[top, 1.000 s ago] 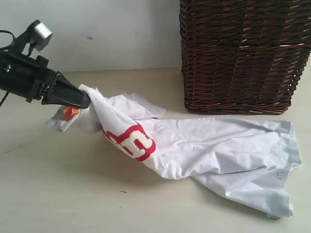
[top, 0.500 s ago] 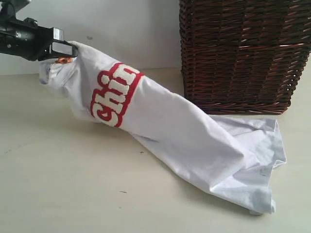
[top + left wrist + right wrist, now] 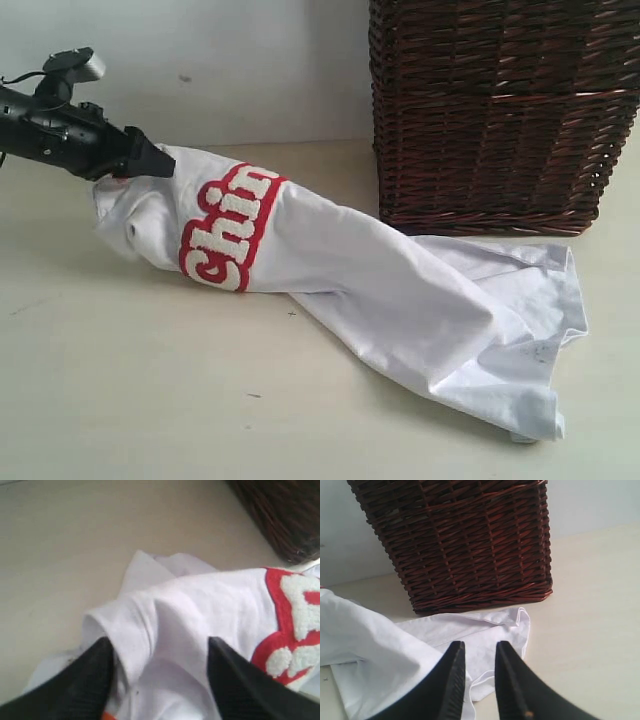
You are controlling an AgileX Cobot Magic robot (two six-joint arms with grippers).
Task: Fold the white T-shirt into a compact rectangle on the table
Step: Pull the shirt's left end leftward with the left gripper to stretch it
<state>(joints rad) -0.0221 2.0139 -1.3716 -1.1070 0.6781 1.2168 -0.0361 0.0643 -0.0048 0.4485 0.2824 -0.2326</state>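
Now your left gripper (image 3: 159, 642) has its jaws wide apart around a fold of the white T-shirt (image 3: 400, 290), bunched on the table (image 3: 150, 400) near the wicker basket (image 3: 500, 110). Your right gripper (image 3: 479, 645) is barely parted, holding nothing.

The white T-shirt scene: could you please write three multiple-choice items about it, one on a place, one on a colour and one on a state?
1. In the exterior view, where does the wicker basket stand?
A) at the right, behind the low end of the white T-shirt
B) at the left, beside the arm
C) on top of the shirt

2. Which colour outlines the lettering?
A) blue
B) red
C) green

3. How is the shirt now?
A) folded into a neat rectangle
B) inside the basket
C) crumpled lengthwise, one end raised at the left gripper

Answers:
1 A: the basket fills the upper right corner.
2 B: red rims the white letters.
3 C: the lettered end hangs at the gripper and the other end lies on the table.
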